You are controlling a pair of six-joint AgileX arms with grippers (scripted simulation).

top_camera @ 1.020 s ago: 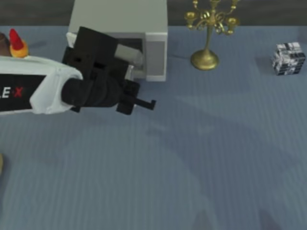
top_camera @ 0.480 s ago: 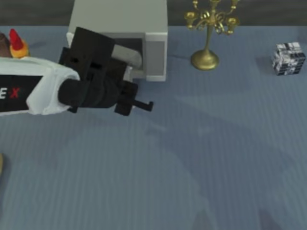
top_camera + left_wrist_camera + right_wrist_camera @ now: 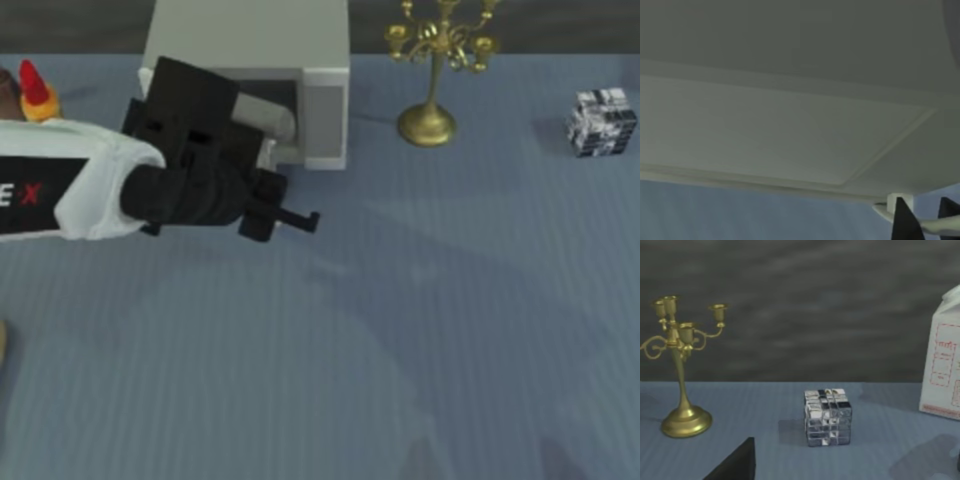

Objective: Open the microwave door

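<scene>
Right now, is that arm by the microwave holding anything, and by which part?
Yes: the left gripper grips the microwave door by its pale handle.

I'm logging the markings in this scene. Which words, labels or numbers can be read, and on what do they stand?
"E X": red and black letters, cut off at the frame edge, on the left arm's white sleeve.
Red printing on the white carton: too blurred to read.
The microwave shows no readable text.
</scene>
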